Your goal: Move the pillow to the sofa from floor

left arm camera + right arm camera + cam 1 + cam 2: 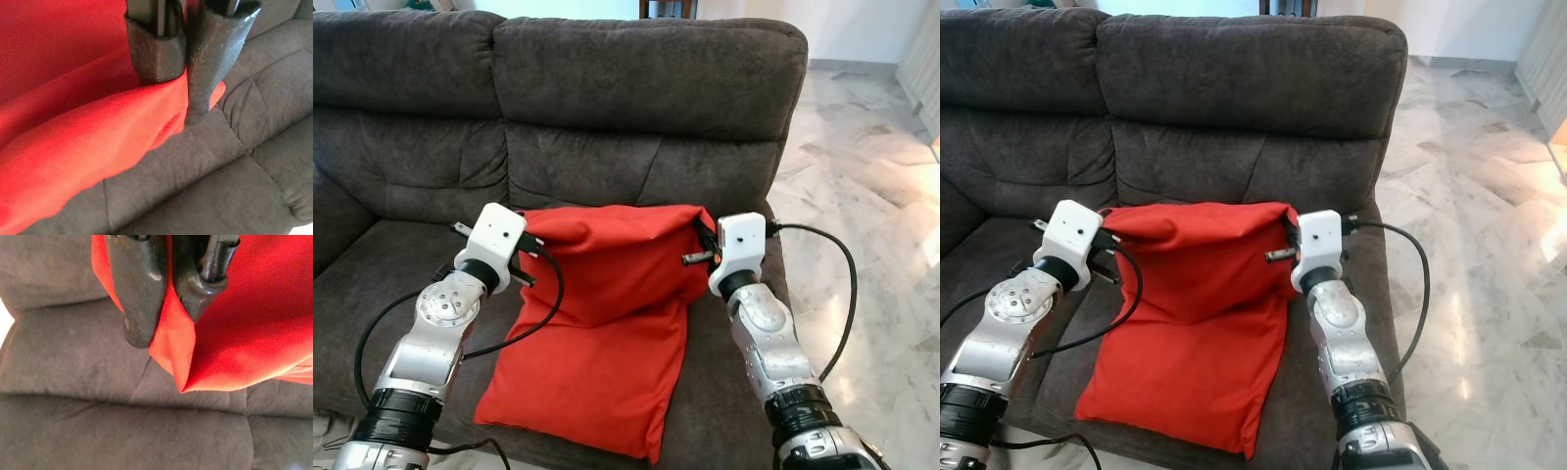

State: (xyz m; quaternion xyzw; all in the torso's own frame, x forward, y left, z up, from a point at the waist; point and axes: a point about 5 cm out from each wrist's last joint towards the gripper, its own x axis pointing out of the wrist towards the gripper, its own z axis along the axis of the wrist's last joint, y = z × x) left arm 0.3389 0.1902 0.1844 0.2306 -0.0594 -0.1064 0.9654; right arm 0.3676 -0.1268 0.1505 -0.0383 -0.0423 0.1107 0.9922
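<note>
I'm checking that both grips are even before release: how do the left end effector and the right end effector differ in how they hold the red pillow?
The left end effector pinches the red pillow at its upper left corner; the right end effector pinches its upper right corner. In the head views the left wrist angles in from the side, while the right forearm rises nearly straight behind its corner. Both are shut on fabric, holding the top edge up in front of the sofa backrest while the lower part lies on the seat.

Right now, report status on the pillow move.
Left end effector shut on one top corner of red pillow, right end effector on the other. Pillow draped over sofa seat. Nothing in the way.
</note>
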